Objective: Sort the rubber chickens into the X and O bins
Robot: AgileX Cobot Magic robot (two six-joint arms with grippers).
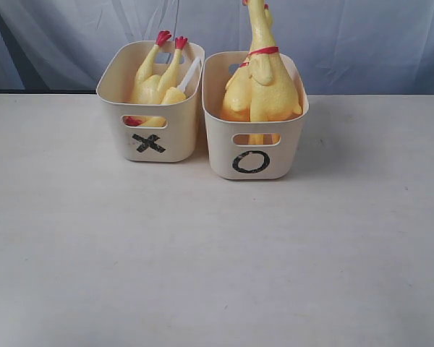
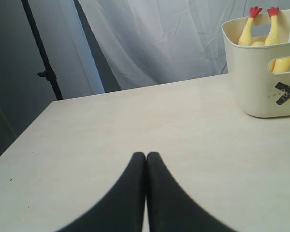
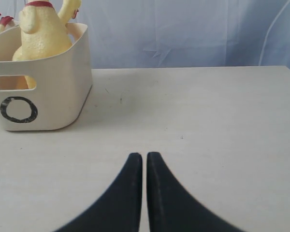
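Your left claw (image 2: 146, 156) has its two black fingers pressed together with nothing between them. It is held well above the bare table (image 1: 202, 260), and the X bin (image 1: 181, 137) stands ahead of it, off to one side. Your right claw (image 3: 144, 156) is also drawn together and empty, with only a sliver of gap between the fingers. The O bin (image 3: 58, 92) stands ahead of it.

The two bins sit just beside each other toward the back of the table. In the exterior view the X bin is on the left and the O bin on the right.

In the X bin, a yellow chicken body (image 1: 153, 85) lies feet-up, its red feet (image 1: 171, 39) poking above the rim. A white tube (image 1: 191, 72) leans against the wall nearest the O bin.

In the O bin, a whole chicken (image 1: 267, 90) stands upright. Its red-banded neck rises well above the rim and runs out of the top of the picture. A second yellow body (image 1: 235, 97) is packed in beside it, but you cannot tell how that one lies.

A pale curtain (image 1: 362, 43) hangs behind the table.
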